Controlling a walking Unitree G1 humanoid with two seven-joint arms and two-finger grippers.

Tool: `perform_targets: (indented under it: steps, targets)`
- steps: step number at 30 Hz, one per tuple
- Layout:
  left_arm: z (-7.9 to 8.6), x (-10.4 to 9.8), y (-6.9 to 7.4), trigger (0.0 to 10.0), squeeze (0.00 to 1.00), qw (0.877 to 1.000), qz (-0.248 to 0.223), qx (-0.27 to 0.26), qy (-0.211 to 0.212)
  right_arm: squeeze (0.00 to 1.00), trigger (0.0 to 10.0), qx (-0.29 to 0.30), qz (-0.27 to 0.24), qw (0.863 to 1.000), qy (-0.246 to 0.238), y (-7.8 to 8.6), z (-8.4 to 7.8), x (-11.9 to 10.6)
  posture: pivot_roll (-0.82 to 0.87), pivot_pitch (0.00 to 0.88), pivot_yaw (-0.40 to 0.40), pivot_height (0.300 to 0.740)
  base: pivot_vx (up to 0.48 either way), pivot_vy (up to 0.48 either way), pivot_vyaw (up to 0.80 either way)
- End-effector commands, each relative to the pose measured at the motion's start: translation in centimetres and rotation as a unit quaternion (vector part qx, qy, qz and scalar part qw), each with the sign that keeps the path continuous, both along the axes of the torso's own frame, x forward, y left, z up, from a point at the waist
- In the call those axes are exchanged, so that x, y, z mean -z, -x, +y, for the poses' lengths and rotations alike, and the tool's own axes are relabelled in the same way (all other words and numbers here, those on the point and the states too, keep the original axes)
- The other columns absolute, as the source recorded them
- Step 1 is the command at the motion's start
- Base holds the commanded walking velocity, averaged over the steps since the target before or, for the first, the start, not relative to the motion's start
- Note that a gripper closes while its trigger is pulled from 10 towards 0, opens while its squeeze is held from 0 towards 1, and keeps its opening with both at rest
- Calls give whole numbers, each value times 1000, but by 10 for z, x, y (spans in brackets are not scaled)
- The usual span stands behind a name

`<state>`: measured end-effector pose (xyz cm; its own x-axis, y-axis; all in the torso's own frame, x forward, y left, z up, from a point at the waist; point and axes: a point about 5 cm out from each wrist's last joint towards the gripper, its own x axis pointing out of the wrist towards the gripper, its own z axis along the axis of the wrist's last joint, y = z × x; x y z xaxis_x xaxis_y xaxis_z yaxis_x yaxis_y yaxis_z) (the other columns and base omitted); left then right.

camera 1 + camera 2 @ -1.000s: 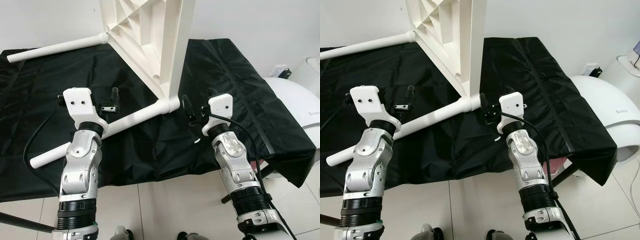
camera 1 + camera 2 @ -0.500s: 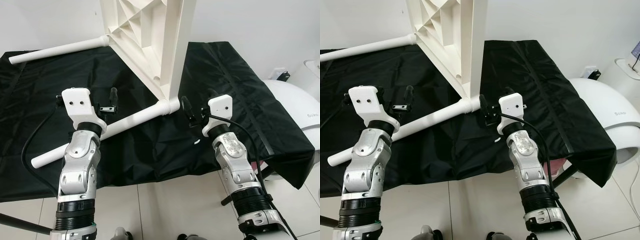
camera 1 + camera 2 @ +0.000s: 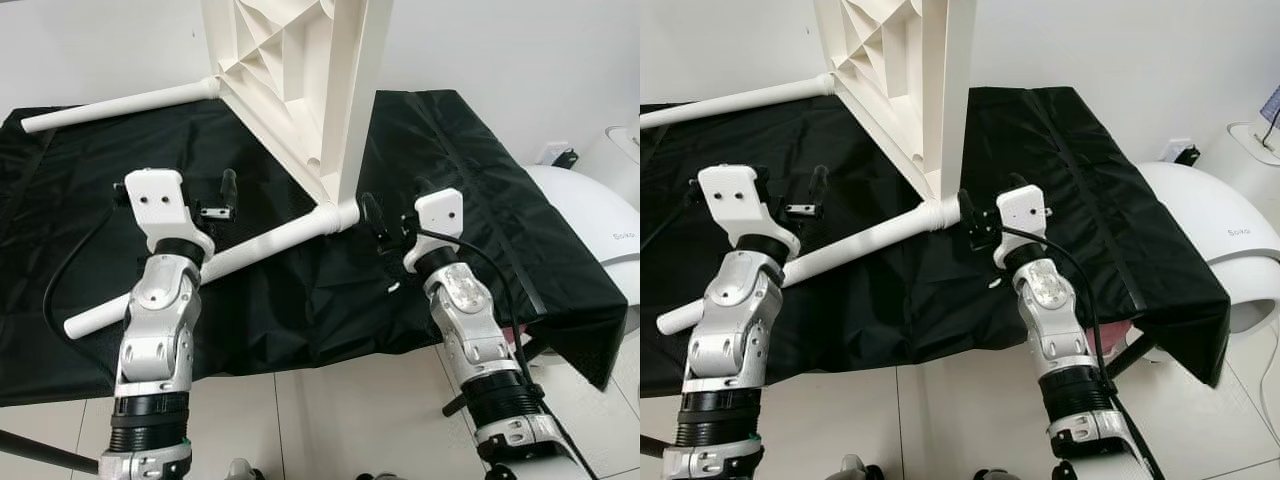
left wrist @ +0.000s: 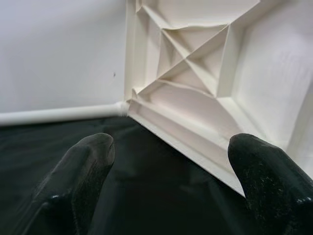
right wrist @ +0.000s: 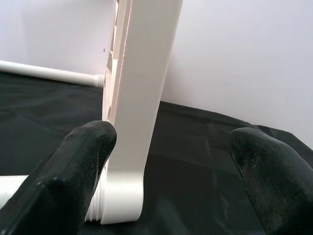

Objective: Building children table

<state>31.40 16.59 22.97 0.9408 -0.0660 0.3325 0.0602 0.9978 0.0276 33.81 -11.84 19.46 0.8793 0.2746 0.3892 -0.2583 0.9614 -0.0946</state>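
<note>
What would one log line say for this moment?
tabletop on edge, two legs fitted | left gripper open, above near leg | right gripper open, by corner

Both arms fwd, left gripper [image 3: 218, 192] spread wide, right gripper [image 3: 393, 205] too — nothing held

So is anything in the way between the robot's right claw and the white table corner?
No, nothing visible is in the way. The right claw is open and points straight at the tabletop's corner, with the white tabletop edge and the base of a leg in view between its fingers.
</note>
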Motion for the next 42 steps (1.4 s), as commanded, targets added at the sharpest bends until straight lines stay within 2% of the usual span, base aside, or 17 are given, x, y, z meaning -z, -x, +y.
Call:
perform_targets:
  steps: [1,13,21,32,42]
  targets:
    - [-2,2,-1,10000,0,1000,3,2,-4,0,10000,-2,-1,1000,4,-1,0,1,-27,0,-51,740,0,0,0]
    - [-4,4,1,10000,0,1000,4,5,-7,0,10000,3,0,1000,0,1,-2,4,-29,3,-47,740,0,0,0]
    - [-9,4,2,10000,0,1000,5,19,-24,0,10000,7,3,1000,-3,2,-3,5,-27,20,-42,740,0,0,0]
    - [-20,1,3,10000,0,998,2,50,-43,0,10000,11,3,1000,-6,3,-4,5,-28,35,-38,740,0,0,0]
    - [-27,-7,8,10000,0,992,-5,83,-90,0,10000,13,1,1000,-8,3,-4,3,-16,64,-34,740,0,0,0]
